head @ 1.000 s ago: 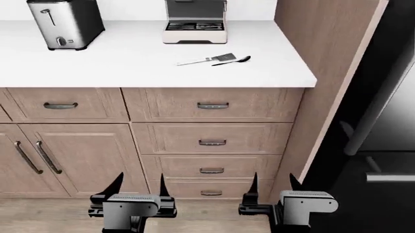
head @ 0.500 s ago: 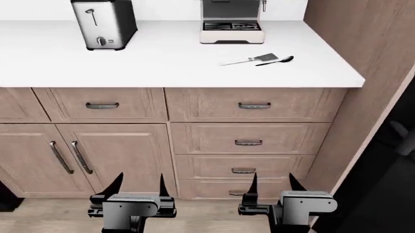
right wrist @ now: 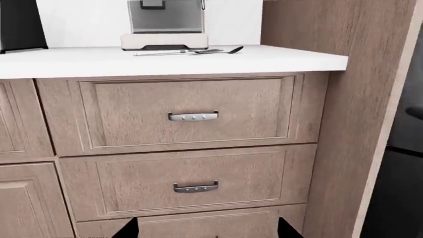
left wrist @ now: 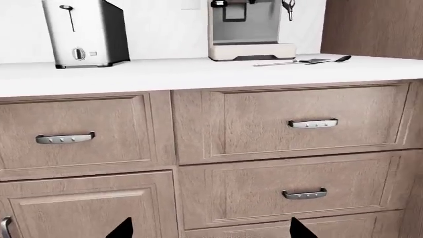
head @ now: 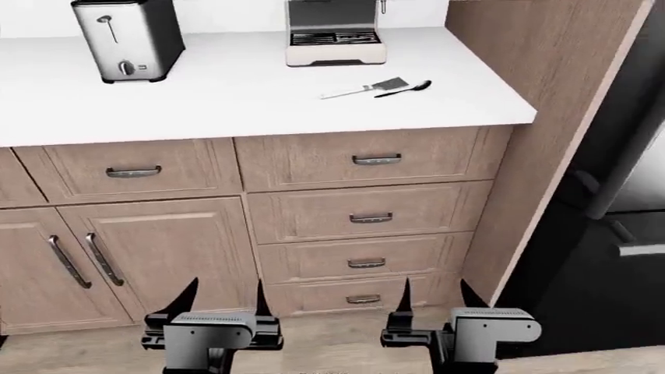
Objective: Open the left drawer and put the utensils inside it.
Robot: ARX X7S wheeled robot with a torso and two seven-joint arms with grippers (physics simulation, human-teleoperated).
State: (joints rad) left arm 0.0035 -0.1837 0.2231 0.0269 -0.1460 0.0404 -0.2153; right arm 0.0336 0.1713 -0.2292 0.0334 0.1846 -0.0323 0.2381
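Note:
The left drawer (head: 130,168) is shut under the white counter, its dark bar handle (left wrist: 65,139) across the front. On the counter by the coffee machine lie the utensils. The white-handled spatula (head: 364,88) (left wrist: 290,62) (right wrist: 165,52) is beside the black spoon (head: 406,87) (left wrist: 330,59) (right wrist: 221,50). My left gripper (head: 223,292) (left wrist: 210,230) is open and empty, low in front of the cabinet doors. Low in front of the right-hand drawers, my right gripper (head: 437,290) (right wrist: 206,230) is open and empty too. Both are far from the drawer and the utensils.
A steel toaster (head: 127,37) and a coffee machine (head: 335,33) stand at the back of the counter (head: 208,93). Several drawers (head: 369,218) are stacked at the right, with two cabinet doors (head: 135,257) under the left drawer. A tall wood panel (head: 540,140) and black fridge (head: 624,234) close off the right.
The head view has swung: the cabinets first slid right, then back left, and the counter now sits slightly tilted. Both grippers hold the same open pose in the view.

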